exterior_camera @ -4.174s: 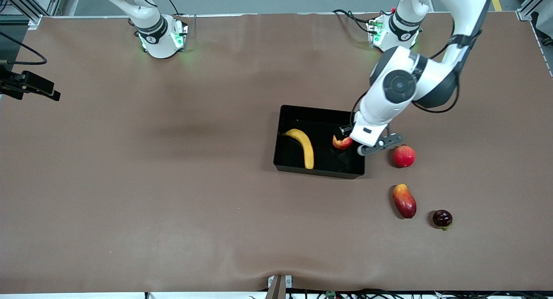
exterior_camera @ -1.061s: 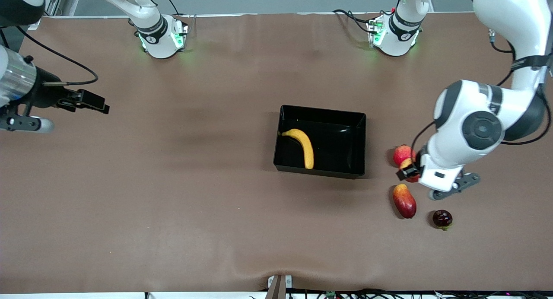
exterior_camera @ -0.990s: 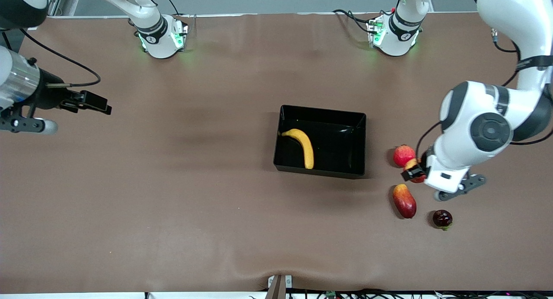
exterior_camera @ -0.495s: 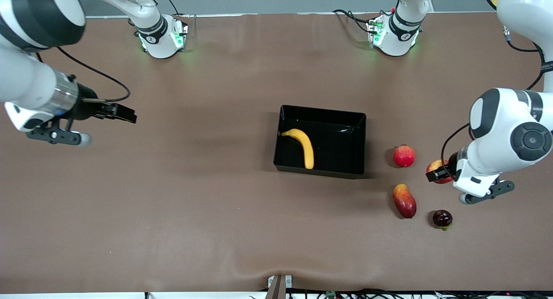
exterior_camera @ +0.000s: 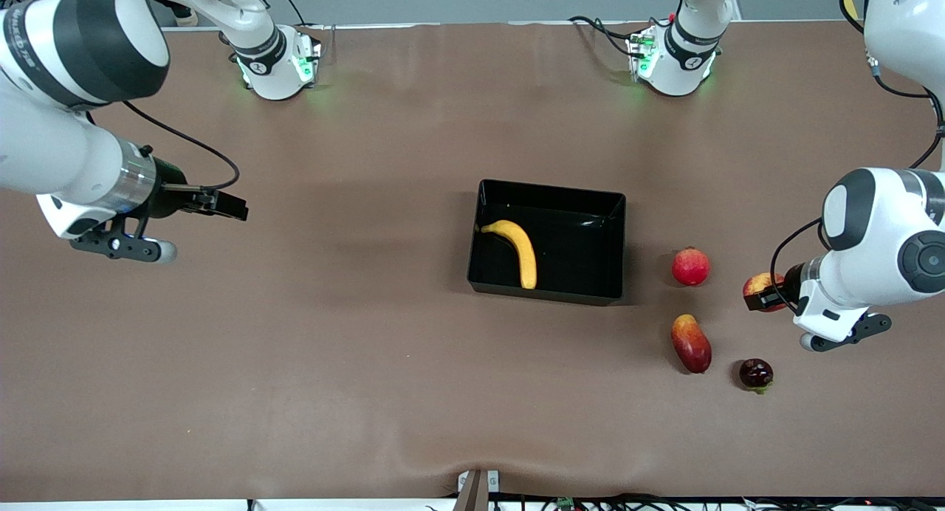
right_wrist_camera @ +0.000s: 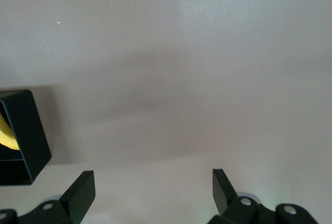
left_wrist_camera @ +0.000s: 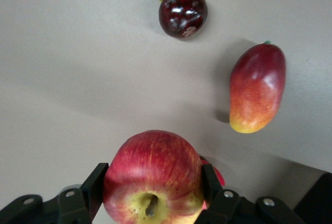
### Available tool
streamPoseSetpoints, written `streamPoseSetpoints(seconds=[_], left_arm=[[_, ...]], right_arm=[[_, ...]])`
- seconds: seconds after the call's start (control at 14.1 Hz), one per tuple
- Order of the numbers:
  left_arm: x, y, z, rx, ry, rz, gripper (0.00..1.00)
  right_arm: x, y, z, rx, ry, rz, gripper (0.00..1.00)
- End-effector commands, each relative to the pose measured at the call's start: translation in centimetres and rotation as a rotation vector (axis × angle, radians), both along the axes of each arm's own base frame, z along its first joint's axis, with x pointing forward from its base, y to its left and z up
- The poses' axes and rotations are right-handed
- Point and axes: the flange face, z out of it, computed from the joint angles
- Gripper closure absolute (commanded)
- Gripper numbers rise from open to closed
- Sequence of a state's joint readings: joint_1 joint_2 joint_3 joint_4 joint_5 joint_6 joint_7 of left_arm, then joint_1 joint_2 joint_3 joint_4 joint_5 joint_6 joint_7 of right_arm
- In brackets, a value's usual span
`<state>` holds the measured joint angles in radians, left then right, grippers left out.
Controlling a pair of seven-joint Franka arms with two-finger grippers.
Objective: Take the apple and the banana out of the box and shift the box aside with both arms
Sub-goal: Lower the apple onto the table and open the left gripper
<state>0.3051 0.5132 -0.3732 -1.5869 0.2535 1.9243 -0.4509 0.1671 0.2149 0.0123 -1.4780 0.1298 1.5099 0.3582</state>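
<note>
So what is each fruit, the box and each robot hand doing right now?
apple: gripped in the left hand, up over the table
banana: lying in the box
box: holds only the banana
round red fruit, mango, dark fruit: lying on the table
right hand: open, holding nothing

Banana (exterior_camera: 514,249) lies in the box (exterior_camera: 616,245); mango (exterior_camera: 691,343) nearer the camera.
</note>
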Motion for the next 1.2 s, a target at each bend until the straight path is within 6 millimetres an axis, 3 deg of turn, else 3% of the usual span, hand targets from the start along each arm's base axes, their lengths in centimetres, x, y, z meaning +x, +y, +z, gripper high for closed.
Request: streamPoseSetpoints(seconds=[0.0, 0.21, 0.42, 0.5, 0.78, 1.13], left_arm=[[0.0, 1.5, -1.2, 0.005, 0.010, -0.019, 1.00], [-0.3, 3.3, -4.5, -0.019, 0.004, -0.031, 1.00], [-0.4, 4.1, -7.5, 0.009, -0.001, -0.064, 1.00], [-0.4, 5.2, -8.3, 0.005, 0.001, -0.050, 1.00], [-0.2, 6.5, -10.1, 0.043, -0.020, -0.084, 1.00], [0.1, 7.1, -11.8, 0.088, -0.032, -0.134, 1.00]], right_arm=[[0.5, 1.5, -1.5, -0.008, 0.022, 0.004, 0.00], [1.1, 2.2, -2.5, 0.000, 0.012, 0.008, 0.00], [1.4, 4.6, -3.5, 0.003, -0.008, 0.038, 0.00], [1.3, 5.2, -3.9, -0.001, -0.002, 0.051, 0.00], [1.8, 5.6, -6.1, -0.008, 0.028, 0.055, 0.00], [1.7, 7.6, -6.1, 0.002, -0.004, 0.080, 0.00]])
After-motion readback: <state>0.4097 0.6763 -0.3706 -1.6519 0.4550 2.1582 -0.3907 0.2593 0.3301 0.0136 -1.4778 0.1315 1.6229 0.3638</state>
